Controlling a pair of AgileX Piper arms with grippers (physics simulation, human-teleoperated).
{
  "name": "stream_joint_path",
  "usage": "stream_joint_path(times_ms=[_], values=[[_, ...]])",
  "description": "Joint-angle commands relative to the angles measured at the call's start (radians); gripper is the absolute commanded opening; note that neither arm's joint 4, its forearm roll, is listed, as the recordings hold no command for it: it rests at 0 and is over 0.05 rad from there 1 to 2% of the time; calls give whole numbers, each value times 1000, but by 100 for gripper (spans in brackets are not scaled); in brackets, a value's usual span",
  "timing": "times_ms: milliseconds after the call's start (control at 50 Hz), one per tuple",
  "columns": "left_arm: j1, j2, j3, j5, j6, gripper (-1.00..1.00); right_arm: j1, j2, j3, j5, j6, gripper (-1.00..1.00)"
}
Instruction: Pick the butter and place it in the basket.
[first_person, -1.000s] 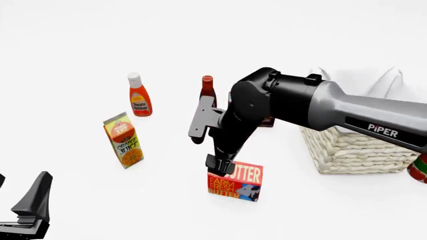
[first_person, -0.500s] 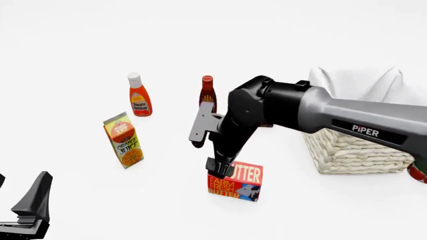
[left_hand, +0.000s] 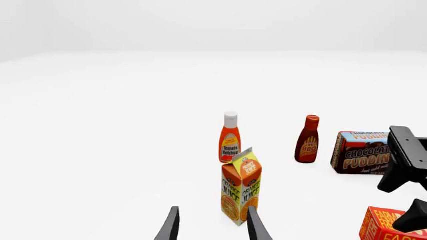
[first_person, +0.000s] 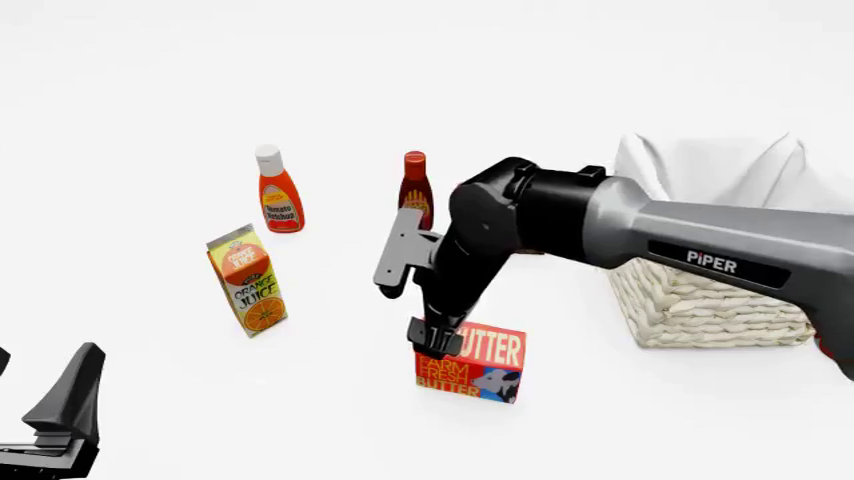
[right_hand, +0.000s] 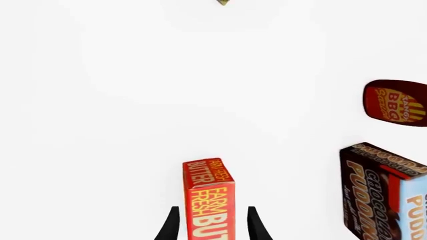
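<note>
The butter (first_person: 470, 361) stands upright on the bench, well apart from the wicker basket (first_person: 707, 300), a small stiff carton that looks light and smooth-sided, so likely to slip or tip if pinched off-centre. The right pincer (right_hand: 211, 225) is apart, its fingers (right_hand: 171, 224) still above the box's narrow upper edge without yet closing, and across those two broad faces, near the top middle, seems the best hold. The left pincer (left_hand: 212, 225) rests apart, empty, facing the orange juice carton (left_hand: 241, 192).

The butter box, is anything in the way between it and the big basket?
Nothing visible stands on the table between the butter and the basket. Only the right arm itself crosses above that gap, its end effector hovering above the box's top.
</note>
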Motion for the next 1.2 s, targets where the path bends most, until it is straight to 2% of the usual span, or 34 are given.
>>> stream_joint_path(times_ms=[20,420,1200], values=[[0,0,0,0,0,100,8,6,6,-10,8,100],[0,0,0,0,0,100,17,13,30,-30,22,100],[0,0,0,0,0,100,-3,37,40,-49,17,100]])
